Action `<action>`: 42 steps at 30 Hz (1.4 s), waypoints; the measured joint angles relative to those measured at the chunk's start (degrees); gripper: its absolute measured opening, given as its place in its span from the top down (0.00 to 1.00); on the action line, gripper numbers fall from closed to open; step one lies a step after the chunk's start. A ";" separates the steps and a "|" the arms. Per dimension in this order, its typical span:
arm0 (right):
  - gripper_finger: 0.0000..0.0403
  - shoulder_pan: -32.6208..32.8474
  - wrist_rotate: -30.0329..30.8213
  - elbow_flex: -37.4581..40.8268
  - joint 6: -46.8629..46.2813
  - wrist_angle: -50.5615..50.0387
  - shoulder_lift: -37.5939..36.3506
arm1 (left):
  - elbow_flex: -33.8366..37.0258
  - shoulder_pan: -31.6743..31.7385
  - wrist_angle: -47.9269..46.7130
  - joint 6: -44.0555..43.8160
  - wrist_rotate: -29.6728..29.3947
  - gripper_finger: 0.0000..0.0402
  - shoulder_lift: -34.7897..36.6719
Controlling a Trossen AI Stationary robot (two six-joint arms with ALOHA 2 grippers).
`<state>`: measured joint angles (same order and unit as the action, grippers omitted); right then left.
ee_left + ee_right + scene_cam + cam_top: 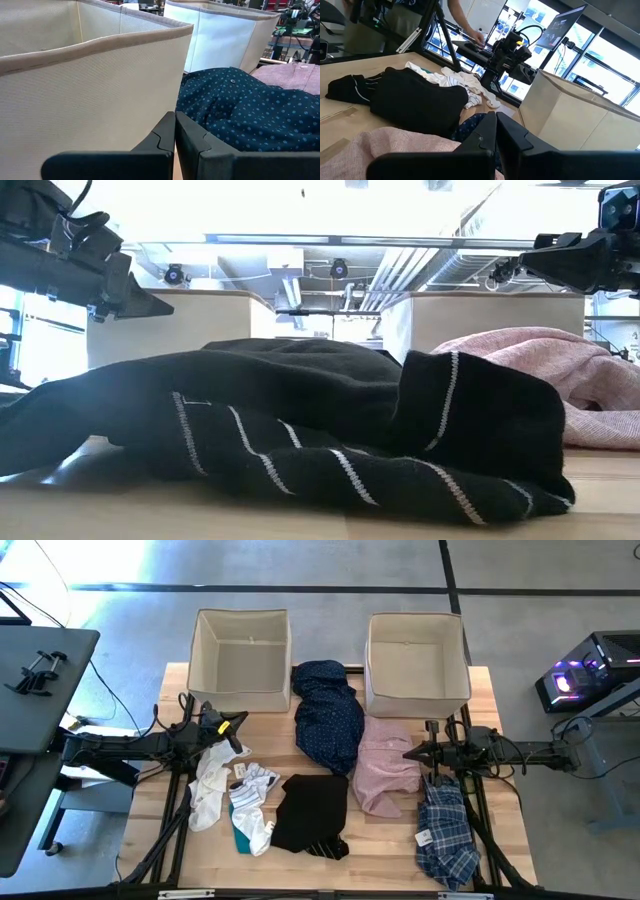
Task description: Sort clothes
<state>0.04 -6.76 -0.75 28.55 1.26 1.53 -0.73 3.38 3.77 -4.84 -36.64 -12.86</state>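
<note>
both jaws closed and empty, left gripper (236,723) and right gripper (410,754) above clothes (325,715).

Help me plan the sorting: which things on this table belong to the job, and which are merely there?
To sort:
navy dotted shirt
pale pink shirt
blue-white plaid shirt
black garment
white and teal socks

To sort into:
two beige square fabric boxes

Merely there:
wooden table

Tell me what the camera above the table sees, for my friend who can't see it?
Clothes lie spread on a wooden table: navy dotted shirt, pink shirt, plaid shirt, black garment, white socks. Two beige boxes stand behind; the left gripper and right gripper hover shut.
</note>
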 joint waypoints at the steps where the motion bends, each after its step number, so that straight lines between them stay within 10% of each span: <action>1: 1.00 0.00 0.00 0.00 0.00 0.00 0.01 | 0.00 0.00 0.00 0.02 0.00 1.00 0.02; 34: 1.00 0.01 0.13 0.00 -0.01 0.00 0.00 | 0.04 -0.02 1.92 -3.96 0.23 1.00 0.02; 42: 1.00 -0.01 0.10 0.02 0.00 0.01 0.00 | 0.04 -0.13 13.63 -7.97 23.54 1.00 -0.65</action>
<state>0.03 -6.66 -0.74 28.55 1.27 1.53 -0.69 3.25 17.40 -12.81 -13.10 -13.51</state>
